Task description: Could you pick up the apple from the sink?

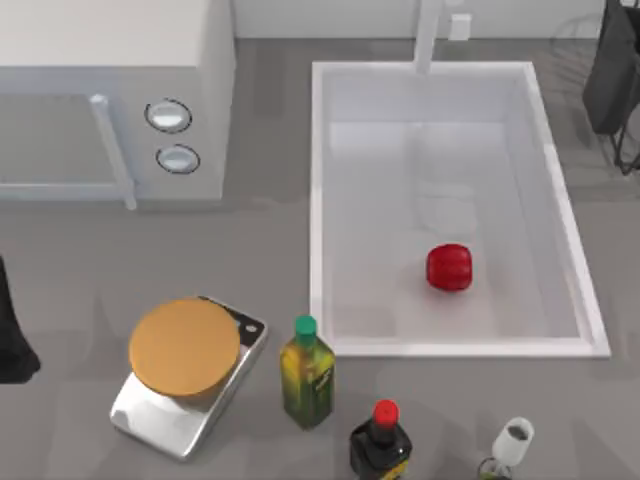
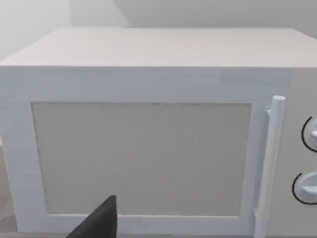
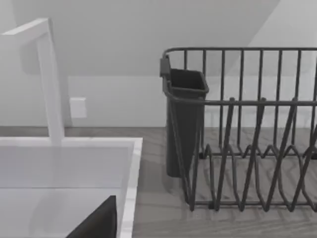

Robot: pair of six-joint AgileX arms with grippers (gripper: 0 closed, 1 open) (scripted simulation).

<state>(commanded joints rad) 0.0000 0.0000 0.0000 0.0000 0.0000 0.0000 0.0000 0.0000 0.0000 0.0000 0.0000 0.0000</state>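
The apple [image 1: 449, 268], small, glossy and bright red, lies on the floor of the white sink [image 1: 318, 200], toward its front right part. The sink's faucet post [image 1: 428, 35] stands at the back rim. My left arm [image 1: 14, 335] is parked at the table's far left edge, facing the microwave [image 2: 143, 158]. My right arm [image 1: 615, 75] is parked off to the right, beyond the sink's right rim [image 3: 131, 173], well away from the apple.
A white microwave [image 1: 110, 90] stands at the back left. A kitchen scale [image 1: 185, 345] with an orange top, a green-capped bottle [image 1: 306, 372], a red-capped dark bottle [image 1: 381, 440] and a white-capped bottle line the front. A dark dish rack [image 3: 247, 148] sits right of the sink.
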